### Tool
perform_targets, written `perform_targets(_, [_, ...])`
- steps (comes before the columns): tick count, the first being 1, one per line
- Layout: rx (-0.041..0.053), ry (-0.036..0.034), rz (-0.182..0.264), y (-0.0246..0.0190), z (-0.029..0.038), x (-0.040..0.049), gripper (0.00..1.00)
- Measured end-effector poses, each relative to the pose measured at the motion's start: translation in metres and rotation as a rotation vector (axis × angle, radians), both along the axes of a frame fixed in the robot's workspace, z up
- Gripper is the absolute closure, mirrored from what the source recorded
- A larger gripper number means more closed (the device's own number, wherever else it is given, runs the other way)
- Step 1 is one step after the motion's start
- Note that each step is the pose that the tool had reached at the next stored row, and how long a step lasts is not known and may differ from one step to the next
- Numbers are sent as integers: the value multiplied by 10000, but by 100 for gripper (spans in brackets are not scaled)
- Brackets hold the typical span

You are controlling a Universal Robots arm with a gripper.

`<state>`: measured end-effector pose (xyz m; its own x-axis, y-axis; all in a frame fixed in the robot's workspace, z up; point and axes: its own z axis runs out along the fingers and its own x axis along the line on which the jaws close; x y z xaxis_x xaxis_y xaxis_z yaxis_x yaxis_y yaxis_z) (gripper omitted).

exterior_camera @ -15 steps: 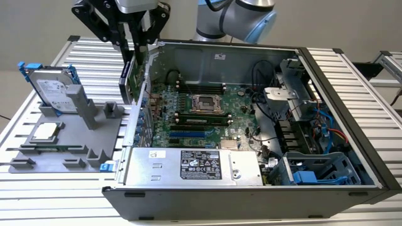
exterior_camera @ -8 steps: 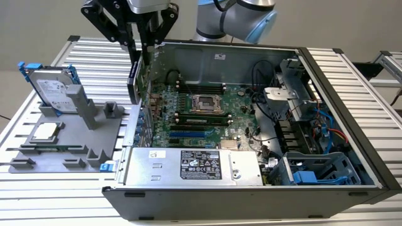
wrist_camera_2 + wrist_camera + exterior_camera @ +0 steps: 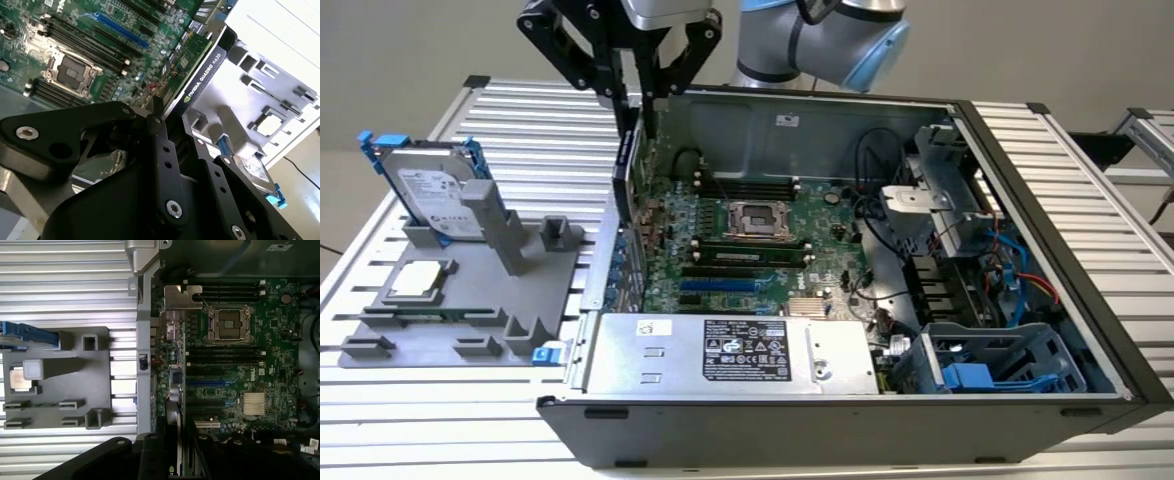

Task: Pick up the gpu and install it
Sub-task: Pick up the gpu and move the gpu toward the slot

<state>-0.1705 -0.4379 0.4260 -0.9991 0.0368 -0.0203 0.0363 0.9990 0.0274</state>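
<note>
My gripper (image 3: 640,108) is shut on the gpu (image 3: 626,165), which hangs edge-on below the fingers, just inside the open computer case's wall on the exterior view's left. In the second wrist view the gpu (image 3: 199,75) shows a green circuit board face and a black edge, clamped between the black fingers (image 3: 159,131) of the gripper (image 3: 161,107). In the first wrist view the card (image 3: 175,390) is held over the motherboard's (image 3: 235,360) edge near the expansion slots, and its silver bracket (image 3: 181,297) points toward the top of the view. It hangs above the board, not seated.
A grey fixture (image 3: 467,290) beside the case holds a silver hard drive with blue rails (image 3: 434,190) and a processor chip (image 3: 416,280). Inside the case are the power supply (image 3: 720,350), memory slots (image 3: 747,187), a blue slot (image 3: 210,382) and drive cages (image 3: 987,360).
</note>
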Motion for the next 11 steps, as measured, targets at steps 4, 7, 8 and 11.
perform_targets(4, [0,0,0,2,0,75,100])
perform_targets(7, [-1,1,0,3,0,128,100])
perform_targets(8, [0,0,0,4,0,145,100])
perform_targets(11, [0,0,0,5,0,197,100])
